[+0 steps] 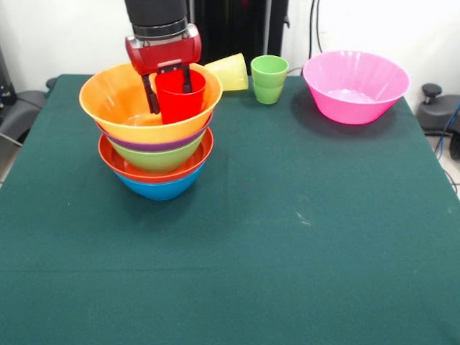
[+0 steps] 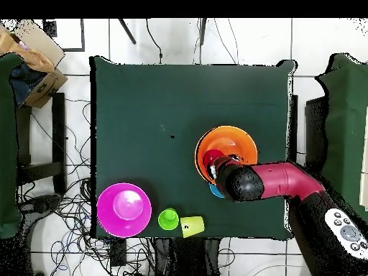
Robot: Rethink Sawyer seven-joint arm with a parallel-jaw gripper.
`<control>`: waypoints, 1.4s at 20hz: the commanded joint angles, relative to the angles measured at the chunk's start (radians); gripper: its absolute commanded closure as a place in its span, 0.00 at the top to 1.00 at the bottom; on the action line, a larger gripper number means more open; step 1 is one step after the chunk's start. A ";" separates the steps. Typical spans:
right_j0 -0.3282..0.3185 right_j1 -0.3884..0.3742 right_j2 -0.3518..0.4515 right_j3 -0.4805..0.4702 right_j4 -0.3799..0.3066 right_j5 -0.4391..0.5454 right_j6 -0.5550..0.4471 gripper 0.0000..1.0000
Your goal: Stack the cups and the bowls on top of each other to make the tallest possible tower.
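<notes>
- The tower (image 1: pixel 157 140) stood on the green tabletop (image 1: pixel 287 237) as 5 nested bowls: blue (image 1: pixel 159 189) at the bottom, then red-orange (image 1: pixel 154 169), green (image 1: pixel 158 155), a thin purple rim (image 1: pixel 154 144) and the large yellow-orange bowl (image 1: pixel 118 108) on top.
- The jaws (image 1: pixel 171 92) were open around the wall of the red cup (image 1: pixel 180 97), with 1 finger outside its wall and the other inside the rim; the cup was upright, inside the mouth of the yellow-orange bowl.
- From above, the red cup (image 2: pixel 213 159) showed within the orange bowl (image 2: pixel 237 140), off centre, toward the left side.
- Whether the cup's base already touched the bowl's floor could not be told from either view.
- The step in hand looked like setting the red cup into the top bowl, so the tower was partly built.
- Not yet stacked: the pink bowl (image 1: pixel 356 85) stood well apart on the tabletop, the light green cup (image 1: pixel 269 77) stood upright near it, and the yellow cup (image 1: pixel 228 70) lay on its side just beside the green one, behind the tower.
- The next move probably called for lifting straight up so the inner finger cleared the rim without tipping the cup.
- A sideways tug might also have shifted the loosely nested bowls.
</notes>
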 commanded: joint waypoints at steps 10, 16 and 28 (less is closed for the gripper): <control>0.060 -0.120 0.056 -0.105 0.106 0.343 -0.127 1.00; 0.064 -0.262 0.121 -0.221 0.195 0.578 -0.221 1.00; 0.075 -0.320 0.178 -0.287 0.221 0.699 -0.187 1.00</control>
